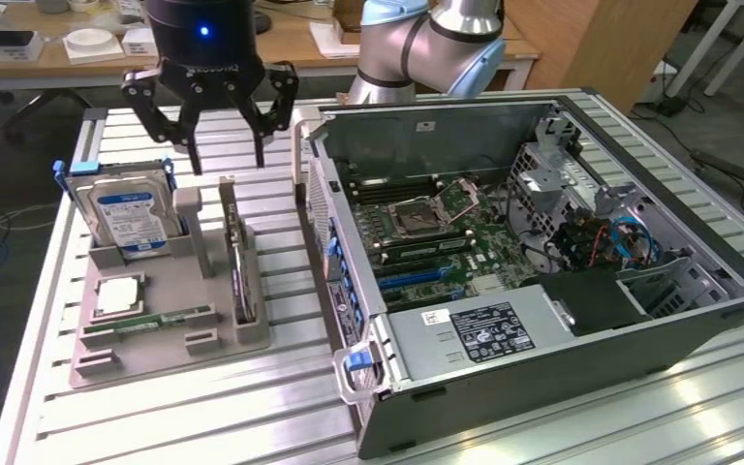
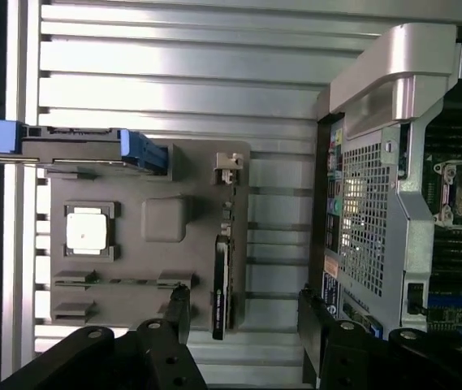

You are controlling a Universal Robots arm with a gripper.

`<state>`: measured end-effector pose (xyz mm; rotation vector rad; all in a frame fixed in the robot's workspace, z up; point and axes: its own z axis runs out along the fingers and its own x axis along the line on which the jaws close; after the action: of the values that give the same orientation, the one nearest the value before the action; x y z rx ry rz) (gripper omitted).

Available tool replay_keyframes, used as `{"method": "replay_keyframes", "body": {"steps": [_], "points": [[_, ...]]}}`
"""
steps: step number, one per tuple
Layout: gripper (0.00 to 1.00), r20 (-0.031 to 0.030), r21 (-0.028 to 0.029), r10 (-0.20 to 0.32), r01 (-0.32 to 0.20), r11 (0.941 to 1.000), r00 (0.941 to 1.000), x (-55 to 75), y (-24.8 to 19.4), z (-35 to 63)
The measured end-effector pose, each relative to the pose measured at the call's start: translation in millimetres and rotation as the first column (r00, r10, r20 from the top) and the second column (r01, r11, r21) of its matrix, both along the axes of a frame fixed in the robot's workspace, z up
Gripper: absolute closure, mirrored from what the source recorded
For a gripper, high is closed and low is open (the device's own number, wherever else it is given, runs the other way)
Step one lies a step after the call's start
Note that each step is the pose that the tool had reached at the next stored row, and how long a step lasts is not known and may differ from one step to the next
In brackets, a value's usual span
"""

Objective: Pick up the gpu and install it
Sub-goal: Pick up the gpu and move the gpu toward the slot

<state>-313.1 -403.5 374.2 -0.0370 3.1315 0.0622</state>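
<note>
End effector (image 1: 228, 160), jaws wide, above upright gpu (image 1: 237, 254), not touching

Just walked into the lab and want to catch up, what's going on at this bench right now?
A robot arm's gripper hangs open above a grey parts holder, holding nothing. It is nearest the gpu, which stands on edge in its slot in the holder, beside the hard drive. The opened computer case lies at the exterior view's right, and the gpu is not yet installed.
</note>
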Motion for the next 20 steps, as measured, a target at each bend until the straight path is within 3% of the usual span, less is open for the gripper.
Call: {"method": "replay_keyframes", "body": {"steps": [4, 9, 15, 20], "points": [[0.35, -0.0003, 0.0, -0.001, 0.001, 1.0, 1.0, 0.1, -1.4, -7.3], [0.35, 0.0, 0.0, -0.001, 0.001, 1.0, 1.0, 0.1, -12.4, -15.6], [0.35, -0.0004, 0.0001, -0.001, 0.001, 1.0, 1.0, 0.1, -13.0, -25.1], [0.35, -0.0004, 0.0002, -0.001, 0.001, 1.0, 1.0, 0.1, -16.5, -34.1]]}}
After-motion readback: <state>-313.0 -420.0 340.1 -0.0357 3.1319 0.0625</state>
